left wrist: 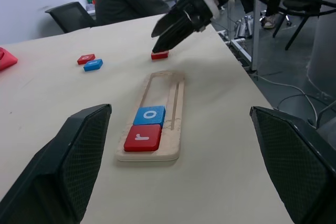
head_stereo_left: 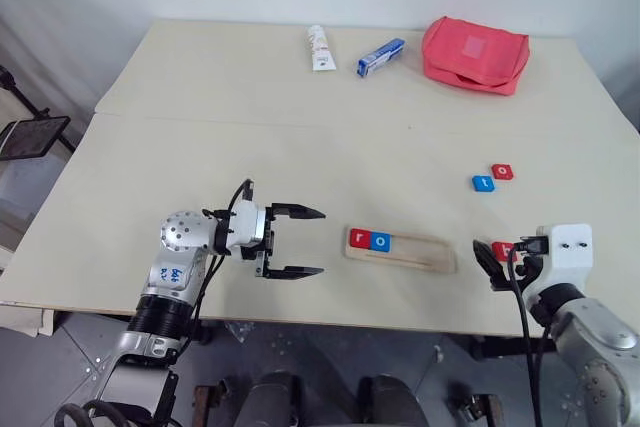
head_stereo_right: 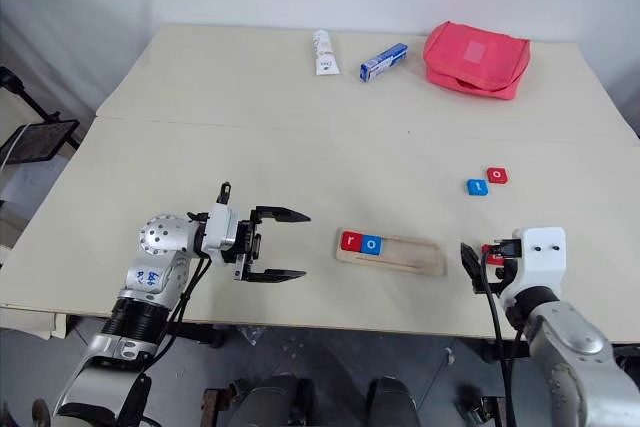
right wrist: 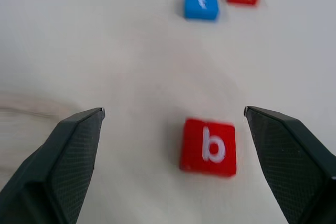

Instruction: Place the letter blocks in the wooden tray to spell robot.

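Bare tabletop (head_stereo_left: 300,157) around spread right claw (right wrist: 173,129), red b tile (right wrist: 208,147) beneath, near front edge.

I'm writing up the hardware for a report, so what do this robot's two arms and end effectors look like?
Left arm: silver metal segments, a rounded silver joint with small holes, blue handwriting on the forearm, black cables looping to a white wrist block. Left end effector: two black, tapered fingers with mesh-textured pads. Right arm: grey-silver, white boxy wrist housing, black cables. Right end effector: the same black mesh-padded fingers.

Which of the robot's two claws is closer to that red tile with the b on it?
The right gripper: the red b tile lies between its open fingers. The left gripper hangs open beyond the wooden tray's far end.
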`<state>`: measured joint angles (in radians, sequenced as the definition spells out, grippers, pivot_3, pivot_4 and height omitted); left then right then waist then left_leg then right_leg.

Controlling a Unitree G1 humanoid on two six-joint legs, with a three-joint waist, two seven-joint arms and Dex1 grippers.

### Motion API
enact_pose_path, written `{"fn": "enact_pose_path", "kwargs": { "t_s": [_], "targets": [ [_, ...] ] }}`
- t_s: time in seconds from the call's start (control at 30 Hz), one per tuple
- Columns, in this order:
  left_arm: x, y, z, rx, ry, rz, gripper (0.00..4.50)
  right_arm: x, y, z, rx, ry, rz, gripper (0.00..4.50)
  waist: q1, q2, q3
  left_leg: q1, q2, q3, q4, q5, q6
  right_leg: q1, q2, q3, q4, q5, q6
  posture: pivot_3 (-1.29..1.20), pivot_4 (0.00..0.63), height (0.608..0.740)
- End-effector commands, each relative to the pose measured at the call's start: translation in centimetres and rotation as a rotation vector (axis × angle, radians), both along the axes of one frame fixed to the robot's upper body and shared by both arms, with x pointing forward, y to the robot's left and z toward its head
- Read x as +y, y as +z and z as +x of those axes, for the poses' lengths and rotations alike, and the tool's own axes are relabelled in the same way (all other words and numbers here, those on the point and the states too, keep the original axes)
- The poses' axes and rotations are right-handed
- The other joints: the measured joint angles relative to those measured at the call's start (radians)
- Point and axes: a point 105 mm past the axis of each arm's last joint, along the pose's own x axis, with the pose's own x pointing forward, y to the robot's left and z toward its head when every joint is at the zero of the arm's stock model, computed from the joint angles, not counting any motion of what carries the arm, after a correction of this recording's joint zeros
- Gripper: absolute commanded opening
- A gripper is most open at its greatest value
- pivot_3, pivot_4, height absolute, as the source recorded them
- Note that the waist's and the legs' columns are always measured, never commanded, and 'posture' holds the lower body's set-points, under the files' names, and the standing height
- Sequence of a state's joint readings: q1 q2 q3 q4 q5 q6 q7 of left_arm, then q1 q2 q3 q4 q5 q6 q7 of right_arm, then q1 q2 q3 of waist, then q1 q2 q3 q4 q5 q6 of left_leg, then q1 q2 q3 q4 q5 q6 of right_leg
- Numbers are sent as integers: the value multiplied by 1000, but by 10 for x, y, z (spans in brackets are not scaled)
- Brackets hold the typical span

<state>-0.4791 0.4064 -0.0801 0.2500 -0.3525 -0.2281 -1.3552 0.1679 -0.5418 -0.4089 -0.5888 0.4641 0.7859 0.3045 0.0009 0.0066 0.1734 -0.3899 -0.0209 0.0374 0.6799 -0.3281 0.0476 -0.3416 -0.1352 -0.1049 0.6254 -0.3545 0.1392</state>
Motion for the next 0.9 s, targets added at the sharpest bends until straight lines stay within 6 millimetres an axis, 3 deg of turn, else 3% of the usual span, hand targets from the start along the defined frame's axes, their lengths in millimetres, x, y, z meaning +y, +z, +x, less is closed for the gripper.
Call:
{"fn": "enact_pose_path", "kwargs": {
  "t_s": [0.03,0.17,0.47,0.8,0.9],
  "targets": [
    [-2,8,-6,0,-18,-52,4500,4,17,-8,57,279,-128,4466,0,0,0,0,0,0,0,0,0,1,0,0,0,0,0,0,150,740],
    [-4,6,-12,12,-18,-61,4500,-12,21,-8,164,467,-272,4466,2,-1,1,0,1,0,1,0,1,3,1,-1,-4,0,0,0,150,740],
    [0,-8,-19,17,20,-41,4500,-46,17,21,279,675,-465,4466,-1,-2,1,0,1,0,1,0,1,4,0,-3,-5,0,0,0,150,740],
    [8,-9,-24,7,51,-27,4500,-52,-3,37,375,815,-524,4466,0,-1,1,-1,1,0,2,0,1,3,-2,-5,-5,0,0,0,150,740],
    [9,-8,-24,3,58,-24,4500,-53,-6,40,374,809,-527,3819,-1,-2,1,-1,1,0,2,0,1,3,-2,-6,-5,0,0,0,150,740]
  ]
}}
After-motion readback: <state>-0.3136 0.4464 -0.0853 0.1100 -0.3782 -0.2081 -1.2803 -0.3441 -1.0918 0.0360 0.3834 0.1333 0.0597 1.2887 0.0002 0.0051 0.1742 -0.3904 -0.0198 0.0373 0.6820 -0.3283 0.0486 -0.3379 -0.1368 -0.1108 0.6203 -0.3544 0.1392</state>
